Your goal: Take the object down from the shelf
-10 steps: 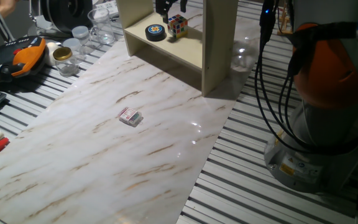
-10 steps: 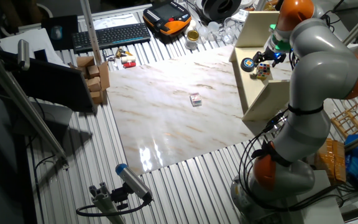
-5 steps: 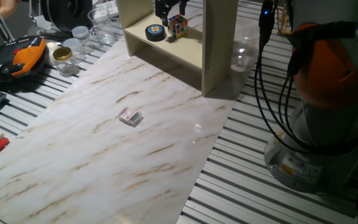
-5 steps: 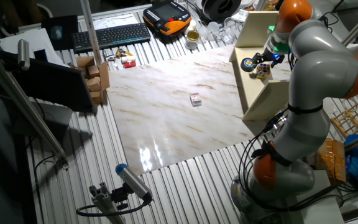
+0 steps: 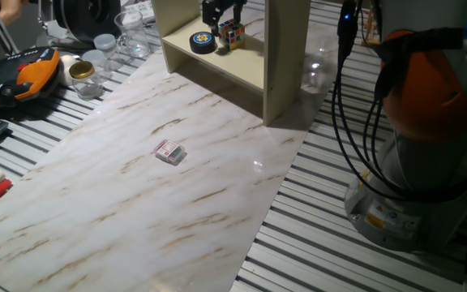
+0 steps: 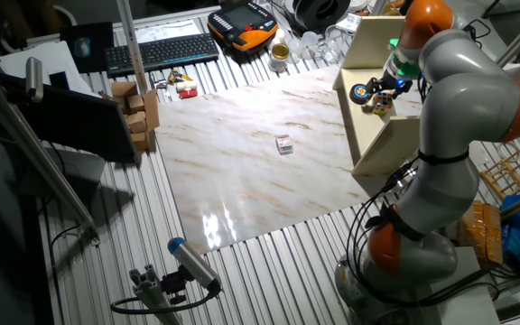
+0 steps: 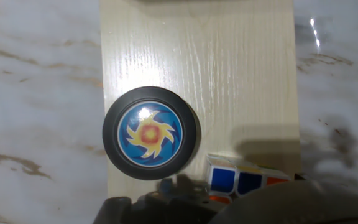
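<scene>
**Claw over the cube on the shelf**

Since one second ago my claw (image 5: pixel 222 11) has shifted a little toward the cube (image 5: pixel 232 32), and the cube itself has stayed in place on the board; the card box (image 5: pixel 169 152) on the table (image 5: pixel 136 211) has not moved.

Now my claw hangs just above the cube, at the open front of the shelf (image 5: pixel 242 65). In the hand view only a dark blurred part of my claw shows at the bottom edge, close to the cube (image 7: pixel 241 182), so I cannot tell how wide the fingers stand or if they touch it. In one fixed view the dark fingers are near the top of the cube, but contact is not clear.

The cube has blue, orange and white squares. It stands on the pale board of the shelf (image 7: pixel 241 74), just beside the puck (image 7: pixel 150 132). The puck is round and black, with a blue disc and a yellow-red swirl on top. It lies flat near the left edge of the board.

From the other fixed view my arm (image 6: pixel 459 99) bends over the shelf (image 6: pixel 377 126), and the cube (image 6: pixel 383 102) and puck (image 6: pixel 359 91) sit close together on it. The card box (image 6: pixel 283 144) lies well apart from the shelf, in the middle of the marble table (image 6: pixel 233 171).
</scene>
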Motion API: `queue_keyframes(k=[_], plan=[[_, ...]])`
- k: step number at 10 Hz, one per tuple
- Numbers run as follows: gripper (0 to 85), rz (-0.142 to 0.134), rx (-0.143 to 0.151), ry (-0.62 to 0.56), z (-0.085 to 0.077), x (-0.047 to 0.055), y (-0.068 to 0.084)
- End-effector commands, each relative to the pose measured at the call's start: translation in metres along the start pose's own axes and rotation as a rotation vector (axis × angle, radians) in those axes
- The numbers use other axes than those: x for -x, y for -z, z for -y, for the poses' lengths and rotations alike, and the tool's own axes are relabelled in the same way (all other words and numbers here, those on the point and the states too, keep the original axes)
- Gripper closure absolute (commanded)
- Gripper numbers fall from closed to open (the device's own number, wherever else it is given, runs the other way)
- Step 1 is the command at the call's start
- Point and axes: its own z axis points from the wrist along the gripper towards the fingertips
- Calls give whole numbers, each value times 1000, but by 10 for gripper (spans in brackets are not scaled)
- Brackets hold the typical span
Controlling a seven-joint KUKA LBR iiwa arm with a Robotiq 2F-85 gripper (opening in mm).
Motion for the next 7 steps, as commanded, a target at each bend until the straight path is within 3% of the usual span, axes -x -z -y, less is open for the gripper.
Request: queue_keyframes(k=[1, 4, 5, 6, 7], plan=[[0, 0, 0, 2, 1, 0, 0], [0, 4, 8, 14, 2, -2, -4], [170, 3, 7, 20, 3, -2, -3], [170, 1, 7, 25, 3, -2, -3], [340, -3, 6, 32, 3, -2, -3]])
